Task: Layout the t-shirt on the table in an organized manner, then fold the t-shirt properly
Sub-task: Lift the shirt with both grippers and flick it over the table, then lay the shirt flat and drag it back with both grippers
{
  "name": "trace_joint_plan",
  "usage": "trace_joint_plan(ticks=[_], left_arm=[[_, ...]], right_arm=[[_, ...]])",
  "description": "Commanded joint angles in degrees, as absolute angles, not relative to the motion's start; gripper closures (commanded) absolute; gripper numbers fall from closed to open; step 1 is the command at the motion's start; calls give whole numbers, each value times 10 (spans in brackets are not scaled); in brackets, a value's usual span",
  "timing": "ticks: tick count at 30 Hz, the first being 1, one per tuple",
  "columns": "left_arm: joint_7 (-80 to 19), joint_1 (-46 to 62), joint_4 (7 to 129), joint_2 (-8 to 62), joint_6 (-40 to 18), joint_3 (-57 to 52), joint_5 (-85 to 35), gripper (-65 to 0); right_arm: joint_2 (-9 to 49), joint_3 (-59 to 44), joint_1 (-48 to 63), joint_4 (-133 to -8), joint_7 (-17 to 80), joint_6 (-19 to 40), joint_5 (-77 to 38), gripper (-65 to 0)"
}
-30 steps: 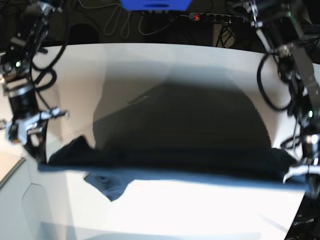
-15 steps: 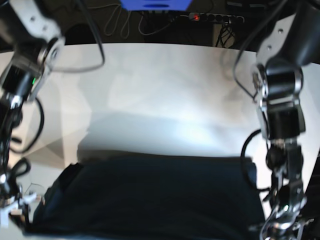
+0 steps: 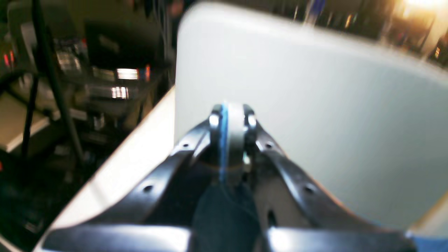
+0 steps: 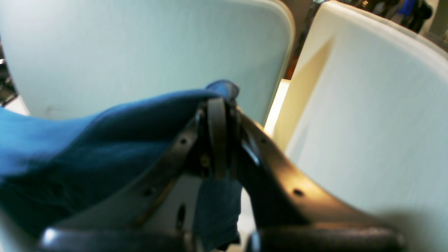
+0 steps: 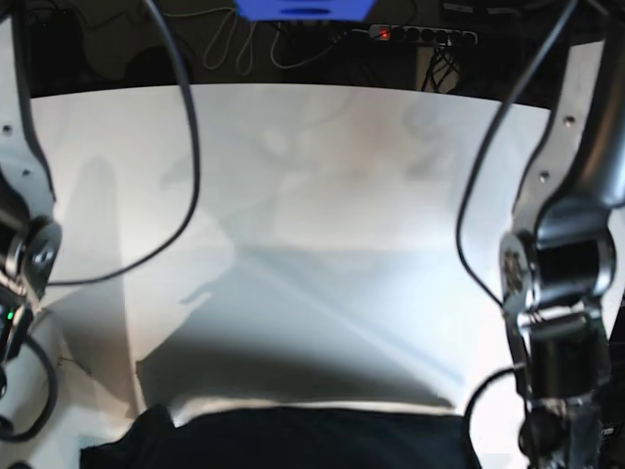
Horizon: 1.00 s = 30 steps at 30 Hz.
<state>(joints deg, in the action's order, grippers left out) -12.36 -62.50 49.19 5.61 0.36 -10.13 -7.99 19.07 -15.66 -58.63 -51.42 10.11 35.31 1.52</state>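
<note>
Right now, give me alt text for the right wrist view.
The right tool is shut on a pinched edge of the t-shirt, whose blue cloth drapes off to the left. Behind it stands an upright pale panel, blurred, with a second pale surface to the right.

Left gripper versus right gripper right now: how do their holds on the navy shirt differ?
The left gripper pinches only a thin blue edge of the dark navy cloth t-shirt, with a narrow strip hanging below its fingertips. The right gripper clamps a thicker bunch, and a broad sweep of cloth spreads away to one side. An upright white panel stands behind the left gripper, while the right faces a gap between two white surfaces. Both are closed on fabric.
</note>
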Motion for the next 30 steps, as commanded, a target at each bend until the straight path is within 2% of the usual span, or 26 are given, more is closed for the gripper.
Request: trace_joint_plan(ticks=[1,6,10,17,23,27,30], left_arm=[[-108,-654,502,49,3,-101,-79,0],[-111,-656,510,49,3,-103,-80,0],[-111,-596,531,59,3,-105,-81,0],[-112,-437,671,67,3,-116,-82,0],[-151,-270,793,64,2,-167,-82,0],[-152,-155,849,63,2,-192,-82,0],[-149,-87,858,63,0,-195,-83,0]], right_arm=[[198,-156,-618,-521,81,353,5,0],[215,-158,-609,-524,82,353,4,0],[235,-160,-548,-551,82,353,0,0],[232,-160,-378,-666,82,355,0,0],[180,-209,-189,-788,82,356,0,0],[141,-241,-81,-848,82,400,0,0],[105,-265,-21,-880,82,400,0,0]])
